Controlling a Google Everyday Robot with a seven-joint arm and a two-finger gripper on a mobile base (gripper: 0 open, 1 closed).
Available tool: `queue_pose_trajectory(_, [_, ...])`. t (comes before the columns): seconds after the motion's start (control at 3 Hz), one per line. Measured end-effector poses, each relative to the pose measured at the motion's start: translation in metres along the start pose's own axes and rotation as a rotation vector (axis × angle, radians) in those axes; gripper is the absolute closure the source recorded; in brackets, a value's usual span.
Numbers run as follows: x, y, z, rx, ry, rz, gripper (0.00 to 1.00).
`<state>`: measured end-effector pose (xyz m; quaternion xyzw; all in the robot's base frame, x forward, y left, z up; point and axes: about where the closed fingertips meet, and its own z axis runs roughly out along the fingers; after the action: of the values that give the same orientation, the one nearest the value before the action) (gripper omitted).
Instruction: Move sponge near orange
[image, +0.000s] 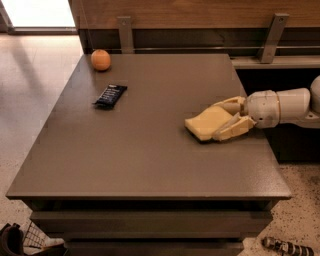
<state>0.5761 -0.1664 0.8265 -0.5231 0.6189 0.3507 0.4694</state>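
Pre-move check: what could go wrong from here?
Risks: tool is at the sponge's right end, on the table's right side; foam taken by one end may slip; snack bar lies near the path to the orange; a low drag could shove it; orange sits near the far-left edge; a bump could roll it off.

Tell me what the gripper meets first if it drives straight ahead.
The sponge: the gripper, at the table's right side in view, is shut on its near end. Past it the line looks like bare tabletop.

1 arm horizontal from right (wrist level); end effector (218, 122) mid-right, low.
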Motion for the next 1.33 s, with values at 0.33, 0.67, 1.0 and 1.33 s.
queue_pose_trajectory(0.33, [-0.015, -0.051, -0.023, 0.056, 0.078, 0.093, 1.0])
queue_pose_trajectory(0.67, [-0.02, -0.093, -0.037, 0.107, 0.125, 0.175, 1.0])
queue_pose_trajectory(1.0, [-0.028, -0.138, -0.044, 0.175, 0.131, 0.215, 1.0])
queue_pose_trajectory(1.33, [-0.061, -0.179, -0.033, 0.266, 0.113, 0.138, 1.0])
